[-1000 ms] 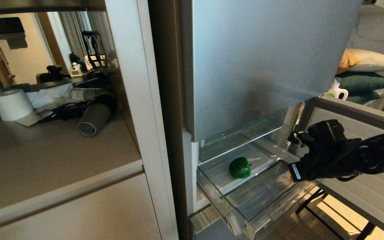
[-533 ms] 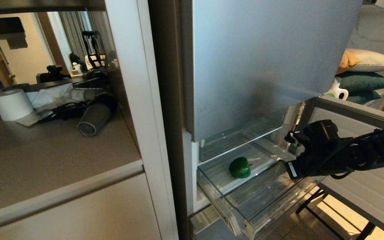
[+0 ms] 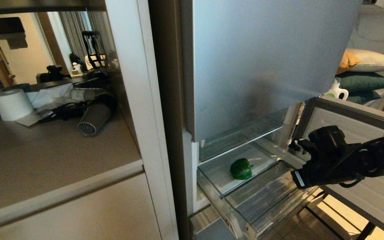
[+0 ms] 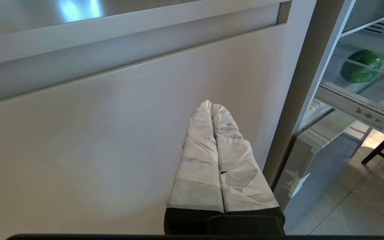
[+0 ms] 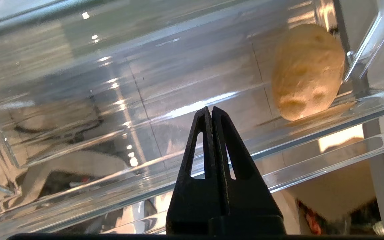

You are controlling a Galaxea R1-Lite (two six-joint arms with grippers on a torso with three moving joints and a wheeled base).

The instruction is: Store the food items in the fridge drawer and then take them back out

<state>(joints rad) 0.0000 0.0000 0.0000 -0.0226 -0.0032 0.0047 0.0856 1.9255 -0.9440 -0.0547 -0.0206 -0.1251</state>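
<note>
- Pincer of the right arm (image 5: 211, 111): shut tight, fingers pressed together, holding nothing, at the clear wall of the fridge drawer (image 3: 245, 206) on its right side.
- Left pincer (image 4: 211, 106): shut too, its cloth-wrapped fingers empty, facing a beige cabinet door (image 4: 95, 150) beside the fridge.
- Pepper (image 3: 241, 169): green, lying inside the pulled-out drawer near its back.
- Potato (image 5: 307, 70): tan, resting in the drawer against a corner.
- Label on the right wrist (image 3: 299, 179): white, too small to read.
- Surface (image 3: 45, 153) on the left: paper roll (image 3: 13, 104), grey hairdryer (image 3: 95, 116); cushions (image 3: 365, 71) behind the fridge.
</note>
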